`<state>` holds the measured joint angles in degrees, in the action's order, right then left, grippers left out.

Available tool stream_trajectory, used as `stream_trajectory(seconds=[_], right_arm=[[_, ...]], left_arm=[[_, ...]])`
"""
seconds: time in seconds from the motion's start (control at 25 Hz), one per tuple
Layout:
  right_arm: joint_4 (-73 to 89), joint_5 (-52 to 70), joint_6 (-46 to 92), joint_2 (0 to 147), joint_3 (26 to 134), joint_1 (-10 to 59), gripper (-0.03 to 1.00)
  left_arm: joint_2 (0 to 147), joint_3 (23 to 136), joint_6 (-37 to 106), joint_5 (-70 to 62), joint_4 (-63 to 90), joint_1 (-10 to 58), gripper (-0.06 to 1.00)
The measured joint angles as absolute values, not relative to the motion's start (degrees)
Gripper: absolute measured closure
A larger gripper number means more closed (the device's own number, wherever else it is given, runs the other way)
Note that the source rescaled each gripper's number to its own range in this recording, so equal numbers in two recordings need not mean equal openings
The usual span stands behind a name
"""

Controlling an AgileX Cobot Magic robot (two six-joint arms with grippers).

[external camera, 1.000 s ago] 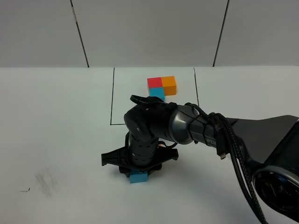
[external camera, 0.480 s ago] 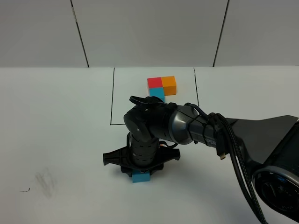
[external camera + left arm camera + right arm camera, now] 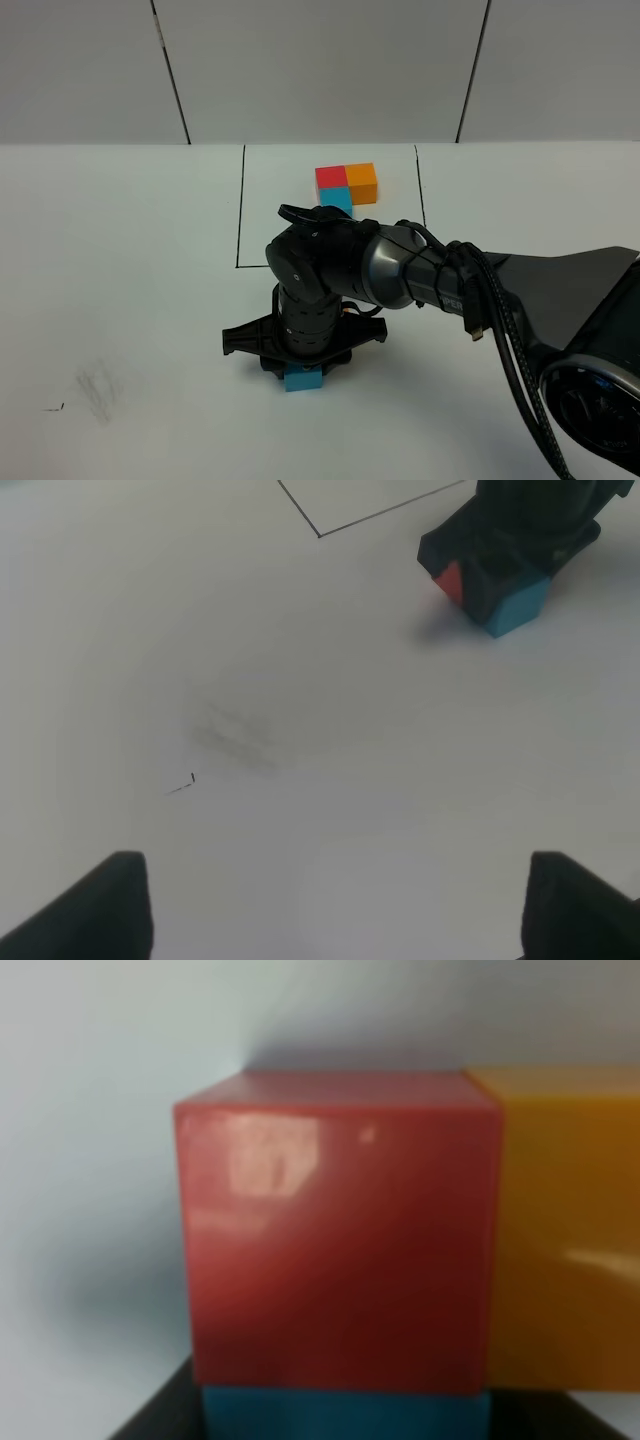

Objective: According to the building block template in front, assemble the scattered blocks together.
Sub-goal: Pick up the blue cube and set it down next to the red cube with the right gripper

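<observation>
The building block template shows in the exterior view at the back: red (image 3: 330, 177) and orange (image 3: 362, 181) cubes in a row with blue (image 3: 338, 199) below red, inside a thin black frame (image 3: 241, 210). My right gripper (image 3: 302, 366) reaches across to the front centre and is shut on the light blue cube (image 3: 302, 379), held down at the table. The right wrist view shows the blue cube (image 3: 345, 1415) against the loose red cube (image 3: 340, 1230), with the loose orange cube (image 3: 570, 1230) beside the red. My left gripper (image 3: 340, 910) is open and empty, high over bare table.
The left wrist view shows the right gripper (image 3: 515, 525) over the red (image 3: 450, 581) and blue (image 3: 517, 606) cubes. A grey smudge (image 3: 97, 385) and a small black mark (image 3: 53, 407) lie on the white table at front left.
My right gripper and the light blue cube have shifted slightly to the right. The template has not moved.
</observation>
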<state>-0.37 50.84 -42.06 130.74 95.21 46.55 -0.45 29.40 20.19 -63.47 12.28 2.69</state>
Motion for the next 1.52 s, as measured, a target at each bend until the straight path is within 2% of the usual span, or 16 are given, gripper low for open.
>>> stream_trajectory(seconds=[0.56, 1.12, 1.16, 1.24, 1.44, 1.52], right_arm=[[-1.81, 51.42, -43.95, 130.79, 95.21, 46.37, 0.78], [0.72, 51.67, -36.41, 130.79, 95.21, 46.18, 0.77], [1.58, 51.49, -34.83, 130.93, 95.21, 45.94, 0.74], [3.13, 51.24, -32.40, 131.07, 95.21, 45.86, 0.63], [5.95, 50.00, -30.98, 131.01, 95.27, 46.15, 0.13], [6.56, 49.41, -31.00, 131.01, 95.28, 46.27, 0.04]], left_arm=[[-0.45, 29.40, 20.19, -63.47, 10.99, 2.69, 0.09], [-0.45, 29.40, 20.19, -63.47, 10.99, 2.69, 0.09], [-0.45, 29.40, 20.19, -63.47, 10.99, 2.69, 0.09], [-0.45, 29.40, 20.19, -63.47, 10.94, 2.69, 0.09], [-0.45, 29.40, 20.19, -63.47, 10.94, 2.69, 0.09], [-0.45, 29.40, 20.19, -63.47, 10.94, 2.69, 0.09]])
